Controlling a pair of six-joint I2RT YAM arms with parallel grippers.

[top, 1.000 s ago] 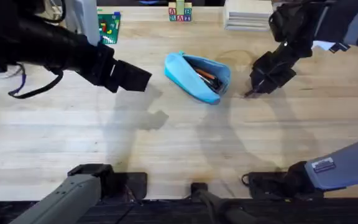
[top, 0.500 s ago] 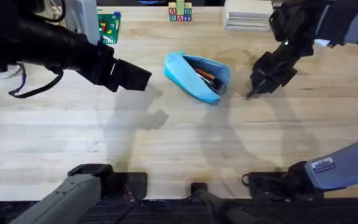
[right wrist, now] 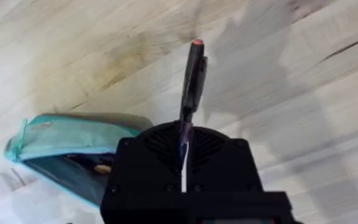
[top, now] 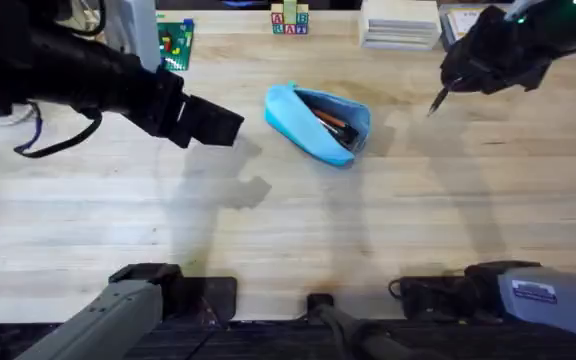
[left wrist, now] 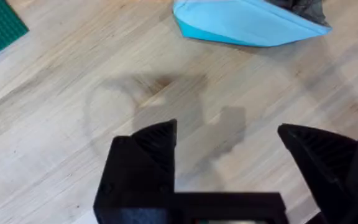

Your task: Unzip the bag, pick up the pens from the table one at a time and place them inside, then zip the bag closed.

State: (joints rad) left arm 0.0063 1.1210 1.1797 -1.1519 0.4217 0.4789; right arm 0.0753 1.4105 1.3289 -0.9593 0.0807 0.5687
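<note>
The bag (top: 318,122) lies on the desk (top: 288,230), a bit past the middle. Its zipper is already undone and the top gapes wide. Inside there are some pens; from above, an orange one and a dark one show in the opening, though it is hard to count how many are in there. So the unzipping is done, and some of the pens are already put away.

The right hand (top: 446,88) is up over the far right part of the desk, well apart from the bag. Its two fingers are pinched tight on a dark pen (right wrist: 192,81) with a red tip. The pen sticks out from between the fingers and hangs in the air, not touching the wood. This pen is picked up but not yet dropped in the bag.

The left hand (left wrist: 229,149) hovers above the desk, near the left side of the bag. Its fingers are spread apart and hold nothing.

No other loose pens show on the wood, so this may be the last one. What is left: carry this pen over, let it go inside the bag, and then pull the zipper shut.
</note>
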